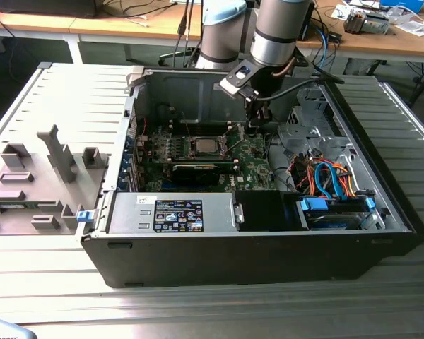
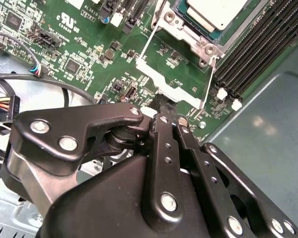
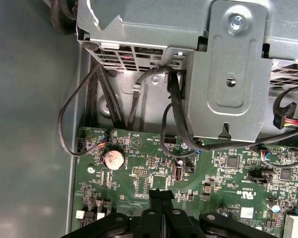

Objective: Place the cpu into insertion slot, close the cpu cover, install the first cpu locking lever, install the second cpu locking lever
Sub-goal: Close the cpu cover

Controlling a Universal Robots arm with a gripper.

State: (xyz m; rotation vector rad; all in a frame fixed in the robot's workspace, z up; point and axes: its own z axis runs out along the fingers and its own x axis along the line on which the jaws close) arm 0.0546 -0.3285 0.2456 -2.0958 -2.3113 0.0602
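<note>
Computer case [image 1: 198, 261] is seen lying open on a ribbed metal counter [image 1: 198, 311], with the robot arm reaching down into it. The hand [image 1: 254, 128] is held low over the green circuit board [image 3: 149, 144], just beside the insertion slot [image 1: 189, 147] on the exterior view's right.

In both wrist views the hand [image 2: 164, 105] [image 3: 161, 194] is shown with its two black fingers pressed together tip to tip, and nothing is gripped between them.

The cpu [image 2: 216, 11], a pale silver square, is seated flat inside the insertion slot [image 2: 188, 37] and is framed by the slot's metal rim. The cpu cover [image 2: 166, 77] is not closed. Its thin silvery frame stands tilted up from the insertion slot, and green board is seen through its window. The fingertips are placed right at the cover's free edge, the edge farthest from the insertion slot. Whether they touch it cannot be told.

Long black slots [image 2: 258, 44] are seen running alongside the insertion slot.
</note>
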